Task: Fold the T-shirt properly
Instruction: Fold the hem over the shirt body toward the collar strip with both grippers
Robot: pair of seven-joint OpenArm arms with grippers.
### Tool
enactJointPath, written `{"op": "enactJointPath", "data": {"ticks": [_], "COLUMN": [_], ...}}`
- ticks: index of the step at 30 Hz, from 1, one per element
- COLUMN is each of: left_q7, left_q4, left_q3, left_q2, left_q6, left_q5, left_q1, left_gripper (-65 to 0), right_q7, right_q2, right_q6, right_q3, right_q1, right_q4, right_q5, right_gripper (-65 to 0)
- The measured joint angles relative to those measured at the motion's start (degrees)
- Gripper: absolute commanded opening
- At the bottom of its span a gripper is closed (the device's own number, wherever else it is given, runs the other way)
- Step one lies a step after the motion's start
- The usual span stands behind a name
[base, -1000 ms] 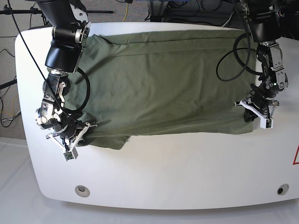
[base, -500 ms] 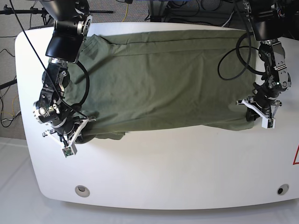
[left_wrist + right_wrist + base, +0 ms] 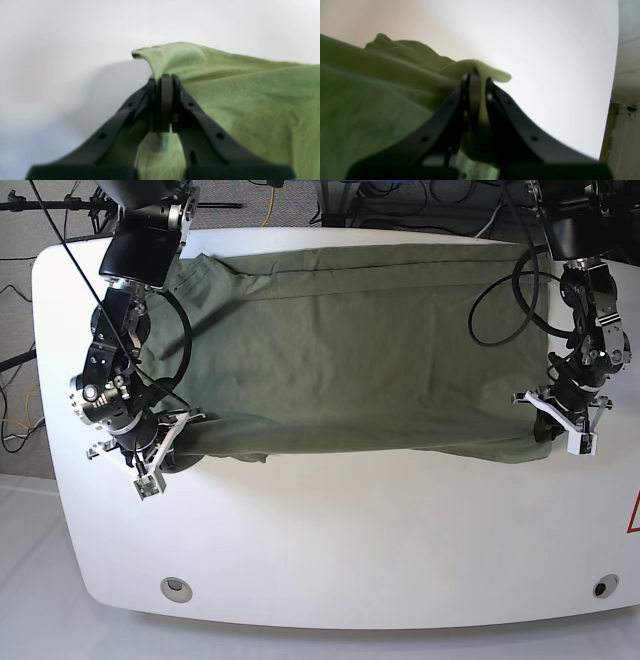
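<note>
Fingers hide the pinched T-shirt edge.

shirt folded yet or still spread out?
Mostly spread. The T-shirt lies wide across the table; only its near edge is lifted, pinched at each end by the shut left gripper and right gripper.

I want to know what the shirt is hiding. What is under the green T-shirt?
Under the T-shirt is the white table, bare along the front and sides. The cloth hides everything beneath it. The left gripper and right gripper pinch its near corners.
</note>
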Motion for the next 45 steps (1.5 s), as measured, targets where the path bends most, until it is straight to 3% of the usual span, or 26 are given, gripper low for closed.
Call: {"op": "enactJointPath", "data": {"ticks": [31,45], "left_q7": [2.8,2.8], "left_q4": [10.5,14.0], "left_q3": [-3.0,-5.5], "left_q2": [-0.2,0.7], "left_q6": [-0.5,-0.5], "left_q5": [-0.5,-0.7], "left_q1": [12.0,17.2], "left_gripper": [-65.0,-65.0], "right_q7": [-2.6,-2.6], "right_q2": [-0.4,-0.5], "right_q6": [0.5,0.5], "right_q3": [1.0,1.1], "right_q1": [-16.2,-19.7], "right_q4": [15.7,18.1], "right_q5": [0.0,0.0], "right_gripper": [-65.0,-64.8]}}
